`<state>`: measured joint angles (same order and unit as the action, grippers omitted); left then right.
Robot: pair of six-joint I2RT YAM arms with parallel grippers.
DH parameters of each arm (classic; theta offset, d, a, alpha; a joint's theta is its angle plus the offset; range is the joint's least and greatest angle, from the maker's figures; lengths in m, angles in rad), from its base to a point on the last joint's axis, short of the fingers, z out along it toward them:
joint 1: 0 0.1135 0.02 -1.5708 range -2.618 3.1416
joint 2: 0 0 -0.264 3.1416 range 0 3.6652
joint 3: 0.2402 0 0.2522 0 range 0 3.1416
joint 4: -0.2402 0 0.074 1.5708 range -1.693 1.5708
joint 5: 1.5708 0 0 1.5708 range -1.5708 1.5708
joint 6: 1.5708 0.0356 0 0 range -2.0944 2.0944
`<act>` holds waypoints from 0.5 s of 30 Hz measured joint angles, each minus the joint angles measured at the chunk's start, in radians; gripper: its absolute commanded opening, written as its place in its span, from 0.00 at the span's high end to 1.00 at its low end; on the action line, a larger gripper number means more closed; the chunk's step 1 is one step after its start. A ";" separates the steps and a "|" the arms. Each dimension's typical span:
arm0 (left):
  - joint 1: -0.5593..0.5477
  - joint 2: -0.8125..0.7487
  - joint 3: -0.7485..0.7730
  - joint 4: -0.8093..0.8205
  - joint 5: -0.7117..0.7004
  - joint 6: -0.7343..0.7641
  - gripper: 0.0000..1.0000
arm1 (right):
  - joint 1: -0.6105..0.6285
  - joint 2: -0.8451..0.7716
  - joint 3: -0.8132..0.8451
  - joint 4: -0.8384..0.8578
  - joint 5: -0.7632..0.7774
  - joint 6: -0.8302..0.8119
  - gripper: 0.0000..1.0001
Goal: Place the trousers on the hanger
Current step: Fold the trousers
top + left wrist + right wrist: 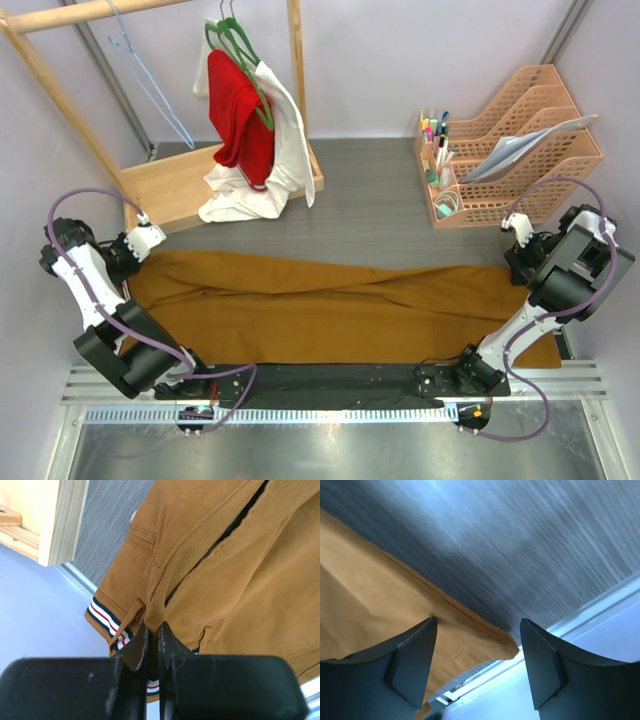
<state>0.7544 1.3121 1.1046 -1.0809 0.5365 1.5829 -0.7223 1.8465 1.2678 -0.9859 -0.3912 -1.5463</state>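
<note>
The mustard trousers (330,310) lie spread across the table from left to right. My left gripper (148,250) is at their left end, shut on a fold of cloth at the waistband (152,622), where a striped lining (102,614) shows. My right gripper (513,252) is open over the right end, its jaws wide apart above the hem corner (507,647) of a trouser leg (370,595) and holding nothing. The light-blue wire hanger (150,85) hangs from the wooden rail at the back left, apart from both grippers.
A wooden rack with a base tray (170,185) stands at the back left. Green hangers (240,45) on it carry a red garment (240,110) and a white garment (285,150). An orange file organiser (520,140) with pens stands at the back right. The wooden tray's edge (60,525) is close to my left gripper.
</note>
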 measured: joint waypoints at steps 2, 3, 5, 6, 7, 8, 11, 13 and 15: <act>0.000 0.003 0.000 0.000 -0.003 0.000 1.00 | 0.010 0.000 0.001 -0.015 0.007 -0.021 0.52; 0.000 0.005 0.000 0.000 -0.003 0.000 1.00 | 0.016 0.000 0.003 -0.021 0.010 -0.029 0.61; 0.000 0.008 0.001 0.001 -0.004 -0.002 1.00 | 0.028 0.004 0.011 -0.028 0.014 -0.034 0.95; 0.000 0.011 0.002 0.000 -0.005 -0.006 1.00 | 0.034 0.009 0.026 -0.042 0.019 -0.031 0.99; 0.000 0.017 0.005 0.000 -0.004 -0.011 1.00 | 0.037 0.013 0.037 -0.048 0.020 -0.040 0.99; 0.000 0.025 0.013 -0.002 -0.004 -0.019 1.00 | 0.040 0.018 0.052 -0.058 0.023 -0.036 0.99; -0.014 0.069 0.071 -0.012 -0.002 -0.090 1.00 | 0.042 0.027 0.123 -0.089 0.018 -0.018 0.99; -0.038 0.111 0.141 -0.013 -0.004 -0.175 1.00 | 0.041 0.027 0.195 -0.118 -0.010 0.010 0.99; -0.068 0.157 0.230 -0.010 -0.002 -0.264 1.00 | 0.042 0.026 0.294 -0.147 -0.064 0.046 0.99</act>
<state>0.6865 1.4689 1.3342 -1.0912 0.5350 1.3193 -0.6800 1.8725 1.5623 -1.1328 -0.4557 -1.5005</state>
